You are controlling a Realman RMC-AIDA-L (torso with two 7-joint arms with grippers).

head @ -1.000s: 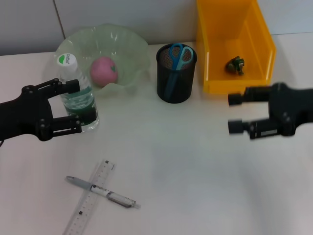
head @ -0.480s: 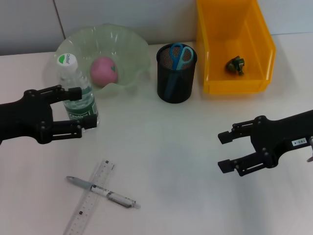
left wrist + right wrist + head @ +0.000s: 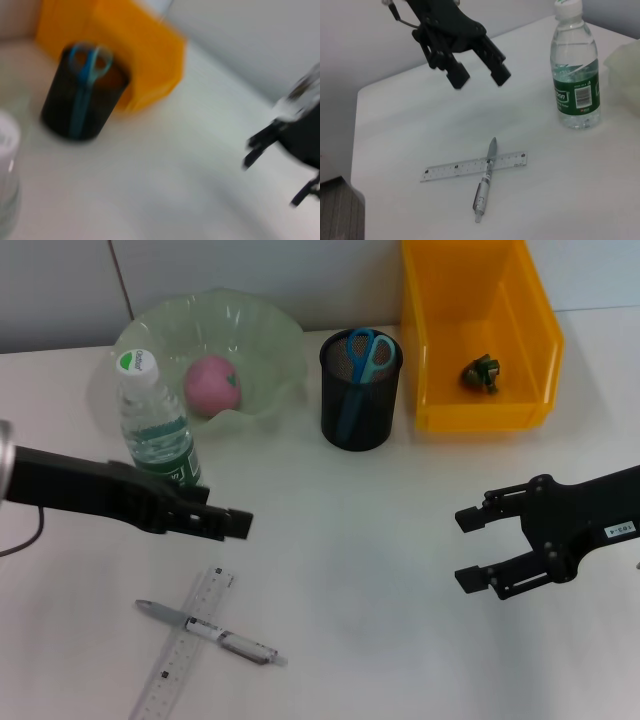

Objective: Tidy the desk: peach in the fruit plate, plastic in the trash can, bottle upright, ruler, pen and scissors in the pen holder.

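Note:
The bottle (image 3: 156,427) (image 3: 575,75) stands upright on the desk (image 3: 350,510), free of any gripper. My left gripper (image 3: 235,523) (image 3: 477,77) hangs open just to the right of it and nearer me, above the ruler (image 3: 186,644) (image 3: 473,166) and the pen (image 3: 214,633) (image 3: 484,186) lying crossed. Open and holding nothing, my right gripper (image 3: 476,548) (image 3: 280,167) hovers at the right. The peach (image 3: 212,385) lies in the fruit plate (image 3: 270,335). In the pen holder (image 3: 360,405) (image 3: 80,102) stand the scissors (image 3: 366,355) (image 3: 84,82). The plastic (image 3: 481,373) rests in the trash can (image 3: 440,350) (image 3: 120,45).
The fruit plate, pen holder and trash can line the back edge by the wall. Bare white desk lies between my two grippers. The desk's edge (image 3: 357,150) runs past the ruler in the right wrist view.
My left gripper has moved away from the bottle and swung right and toward me, turning onto its side. The right gripper came down from beside the trash can, then held nearly still.

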